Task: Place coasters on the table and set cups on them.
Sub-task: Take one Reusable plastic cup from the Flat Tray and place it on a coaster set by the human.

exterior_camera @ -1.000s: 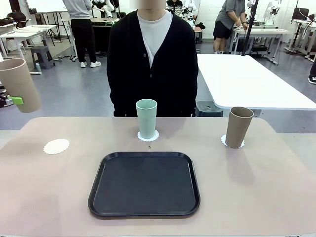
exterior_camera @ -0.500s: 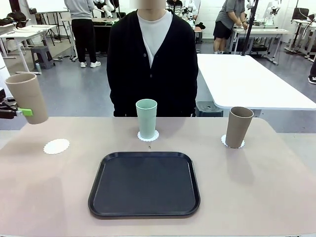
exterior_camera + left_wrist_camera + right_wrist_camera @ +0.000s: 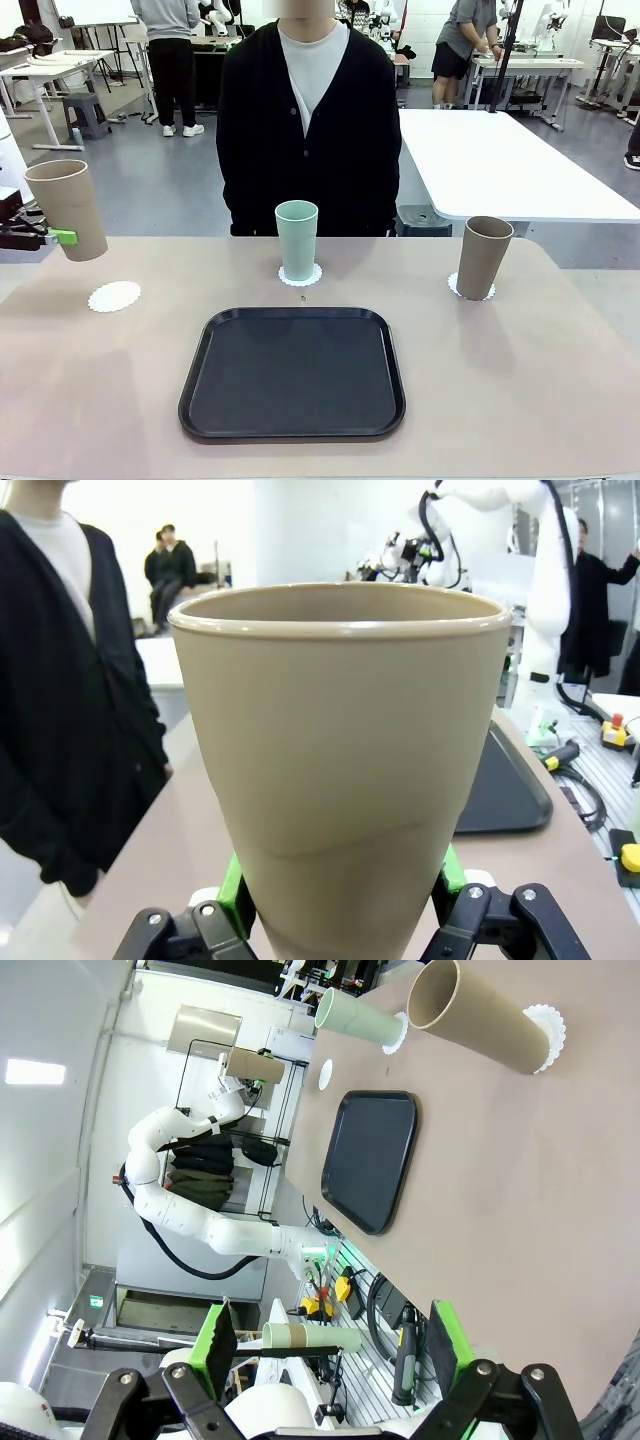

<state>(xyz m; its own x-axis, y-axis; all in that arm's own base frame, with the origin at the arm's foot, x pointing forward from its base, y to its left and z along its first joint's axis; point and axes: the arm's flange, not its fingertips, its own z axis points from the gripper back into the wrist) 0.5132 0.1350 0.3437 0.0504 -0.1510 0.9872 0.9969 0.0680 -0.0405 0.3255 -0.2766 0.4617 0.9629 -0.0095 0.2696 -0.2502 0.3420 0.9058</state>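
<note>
My left gripper (image 3: 55, 236) is shut on a tan cup (image 3: 66, 209), holding it tilted in the air at the far left. It hangs above and just left of a bare white coaster (image 3: 114, 296). In the left wrist view this cup (image 3: 340, 760) stands between the green pads (image 3: 232, 892). A mint green cup (image 3: 296, 240) stands on a coaster (image 3: 300, 275) at the middle back. Another tan cup (image 3: 483, 257) stands on a coaster (image 3: 470, 289) at the right. My right gripper (image 3: 330, 1350) is open and holds nothing, well back from the table (image 3: 560, 1210).
A black tray (image 3: 292, 372) lies bare in the middle of the beige table (image 3: 520, 380), nearer my side. A person in a black cardigan (image 3: 300, 130) stands at the far edge behind the mint cup. A white table (image 3: 500, 160) stands behind on the right.
My left gripper has carried the tan cup to the right and downward, closer to the bare coaster. The other cups, the tray and the person have not moved.
</note>
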